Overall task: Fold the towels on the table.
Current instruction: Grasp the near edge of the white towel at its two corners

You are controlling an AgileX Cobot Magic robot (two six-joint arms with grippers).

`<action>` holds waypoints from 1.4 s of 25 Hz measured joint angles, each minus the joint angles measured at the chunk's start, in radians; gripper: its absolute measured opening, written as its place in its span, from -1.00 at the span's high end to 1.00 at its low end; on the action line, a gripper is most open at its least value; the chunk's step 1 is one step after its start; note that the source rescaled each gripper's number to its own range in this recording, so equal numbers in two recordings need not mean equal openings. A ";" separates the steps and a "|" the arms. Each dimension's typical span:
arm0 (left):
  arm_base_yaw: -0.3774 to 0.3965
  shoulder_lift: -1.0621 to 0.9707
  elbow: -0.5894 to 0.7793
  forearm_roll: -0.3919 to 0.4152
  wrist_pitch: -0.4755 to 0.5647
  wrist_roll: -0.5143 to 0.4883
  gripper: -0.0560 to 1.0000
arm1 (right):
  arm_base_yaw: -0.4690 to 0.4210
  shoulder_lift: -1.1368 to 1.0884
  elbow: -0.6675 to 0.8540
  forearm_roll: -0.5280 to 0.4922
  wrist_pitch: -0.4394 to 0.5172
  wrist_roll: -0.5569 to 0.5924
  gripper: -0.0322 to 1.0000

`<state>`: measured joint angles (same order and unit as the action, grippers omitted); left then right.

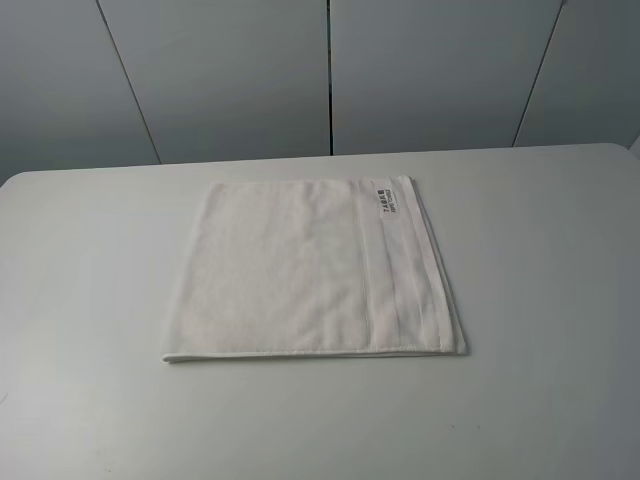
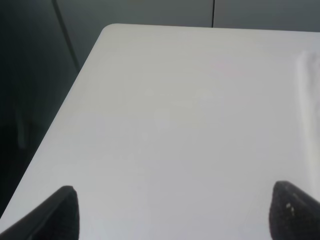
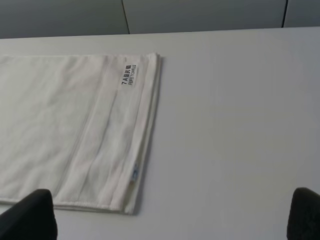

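Dark fingertips (image 2: 62,215) of the left tool (image 2: 177,214) sit closest to its wrist camera. They are spread wide and grasp nothing, over bare tabletop (image 2: 165,110) near a rounded corner. Likewise released, the right tool (image 3: 167,216) has its jaws far apart and empty. One tip overlaps the near edge of the towel (image 3: 60,125) in that view; contact cannot be judged. Only the tips of either tool show, the rest being cut off.

From the high camera the towel lies flat at mid-tabletop, folded to a near-square, so its long axis is hard to pick. Its border band (image 1: 395,285) runs far-to-near along the right side, with the label (image 1: 388,201) at the far right corner; the print is too small to read.
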<state>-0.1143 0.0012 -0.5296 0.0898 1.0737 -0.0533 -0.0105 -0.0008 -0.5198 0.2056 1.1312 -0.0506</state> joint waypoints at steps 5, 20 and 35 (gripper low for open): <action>0.000 0.050 -0.024 0.000 0.010 -0.016 -0.97 | 0.000 0.030 -0.034 0.017 0.029 0.034 -1.00; 0.000 0.372 -0.176 -0.015 0.029 0.094 -0.97 | 0.000 0.462 -0.172 0.093 0.020 -0.191 -1.00; -0.018 1.088 -0.365 -0.363 -0.094 0.625 -0.97 | 0.093 1.090 -0.414 0.293 -0.067 -0.653 -1.00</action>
<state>-0.1326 1.0891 -0.8945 -0.2729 0.9792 0.5717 0.0830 1.0895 -0.9334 0.4984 1.0640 -0.7035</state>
